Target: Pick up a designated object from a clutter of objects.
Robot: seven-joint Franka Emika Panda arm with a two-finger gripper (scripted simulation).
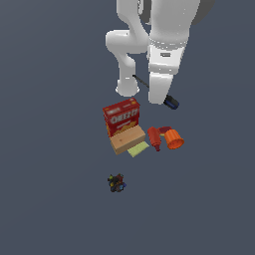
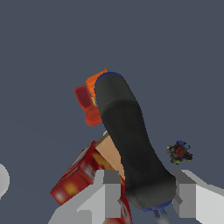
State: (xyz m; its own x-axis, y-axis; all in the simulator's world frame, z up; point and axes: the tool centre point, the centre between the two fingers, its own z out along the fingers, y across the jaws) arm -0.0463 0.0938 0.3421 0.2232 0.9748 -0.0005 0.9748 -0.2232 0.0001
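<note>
The screwdriver has a black handle with a blue end, and it lies between the two grey fingers of my gripper, which is shut on it. In the exterior view the thin dark shaft sticks out on one side of the white hand. The blue-tipped handle shows on the other side. The fingertips are hidden there. The clutter lies below the held tool: a red cracker box, a tan wooden block, a yellow-green pad, a red bottle and an orange cup.
A small dark multicoloured lump sits alone, nearer the camera than the pile. In the wrist view the lump shows beside the handle. The cracker box, block, bottle and cup lie behind it. The floor is plain dark grey.
</note>
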